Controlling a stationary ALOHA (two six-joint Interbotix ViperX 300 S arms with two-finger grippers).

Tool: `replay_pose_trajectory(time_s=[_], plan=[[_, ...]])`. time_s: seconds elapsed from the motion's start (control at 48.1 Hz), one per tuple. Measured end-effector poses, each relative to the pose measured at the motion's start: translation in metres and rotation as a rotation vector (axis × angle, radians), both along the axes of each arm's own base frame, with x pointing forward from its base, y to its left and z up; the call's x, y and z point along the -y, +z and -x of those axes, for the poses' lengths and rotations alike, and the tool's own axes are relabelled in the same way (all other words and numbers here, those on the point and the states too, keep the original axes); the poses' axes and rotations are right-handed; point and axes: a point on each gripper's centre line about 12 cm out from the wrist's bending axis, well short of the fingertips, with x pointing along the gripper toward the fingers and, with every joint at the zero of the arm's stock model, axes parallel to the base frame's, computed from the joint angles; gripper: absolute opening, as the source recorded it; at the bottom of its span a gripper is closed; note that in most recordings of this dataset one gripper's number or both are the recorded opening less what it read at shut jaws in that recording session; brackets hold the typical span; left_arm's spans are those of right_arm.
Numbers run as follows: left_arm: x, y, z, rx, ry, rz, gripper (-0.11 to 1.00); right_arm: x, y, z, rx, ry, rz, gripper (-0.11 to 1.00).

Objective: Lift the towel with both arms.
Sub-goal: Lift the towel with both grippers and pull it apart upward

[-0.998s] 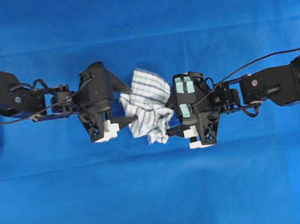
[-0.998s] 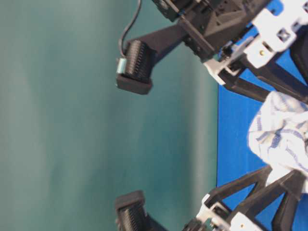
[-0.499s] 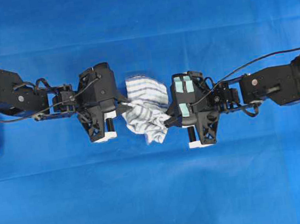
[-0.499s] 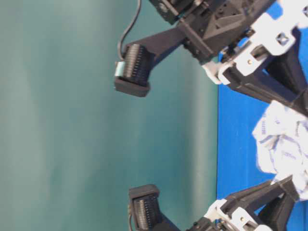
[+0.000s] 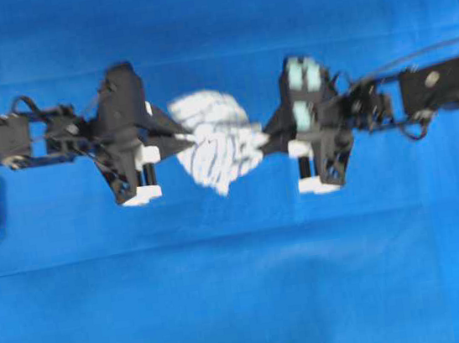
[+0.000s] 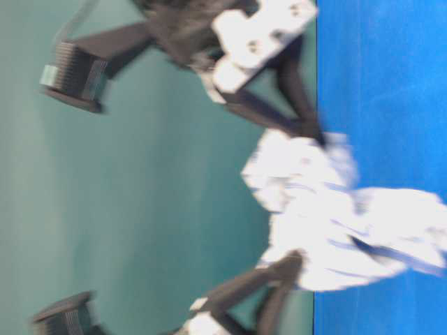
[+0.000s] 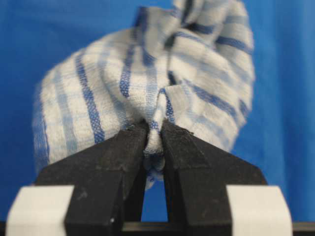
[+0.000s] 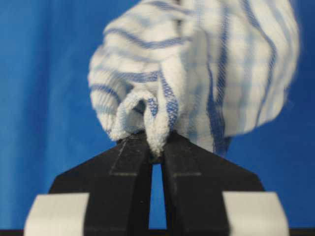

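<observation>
The left gripper (image 7: 153,135) is pressed together on a fold of the towel (image 7: 162,83), its two black fingers (image 7: 120,157) pinching the cloth between their tips. The right gripper (image 8: 156,145) is likewise clamped on a rolled edge of the towel (image 8: 206,69), fingers (image 8: 128,162) nearly meeting. In the overhead view the left arm (image 5: 55,135) reaches in level from the left and the right arm (image 5: 389,100) from the right, their wedge tips pointing at each other with the towel (image 5: 217,139) bunched between them, a little above the middle of the picture; both arms and cloth are blurred. The right arm carries pale teal tabs (image 5: 302,77). The table-level view shows the towel (image 6: 328,223) hanging between the two grippers, partly against the green backdrop (image 6: 126,195) and mostly over the blue cloth (image 6: 384,84); whether it touches the cloth I cannot tell. Around the arms the blue cloth (image 5: 245,288) spreads wide on the near and far sides, reaching the picture's edges.
</observation>
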Motion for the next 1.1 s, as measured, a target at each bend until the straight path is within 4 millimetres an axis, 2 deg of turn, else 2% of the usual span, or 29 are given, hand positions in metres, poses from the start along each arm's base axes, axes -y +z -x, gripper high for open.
replay_pose_trajectory(time_s=[0.125, 0.333, 0.541, 0.665, 0.852, 1.102], plan=[[-0.007, 0.025, 0.008, 0.052, 0.023, -0.003, 0.05, 0.013, 0.028, 0.009, 0.026, -0.033, 0.006, 0.05], [-0.011, 0.067, 0.014, 0.163, 0.033, -0.021, 0.05, 0.015, 0.075, 0.026, 0.075, -0.037, 0.024, 0.05], [-0.013, 0.114, 0.019, 0.251, 0.042, -0.031, 0.05, 0.015, 0.133, 0.044, 0.165, -0.038, 0.052, 0.05], [-0.014, 0.143, 0.025, 0.288, 0.048, -0.036, 0.05, 0.015, 0.161, 0.053, 0.211, -0.037, 0.078, 0.05], [-0.016, 0.176, 0.034, 0.341, 0.057, -0.043, 0.05, 0.015, 0.18, 0.063, 0.241, -0.037, 0.103, 0.05], [-0.019, 0.18, 0.035, 0.347, 0.066, -0.047, 0.05, 0.015, 0.181, 0.063, 0.24, -0.036, 0.11, 0.05]])
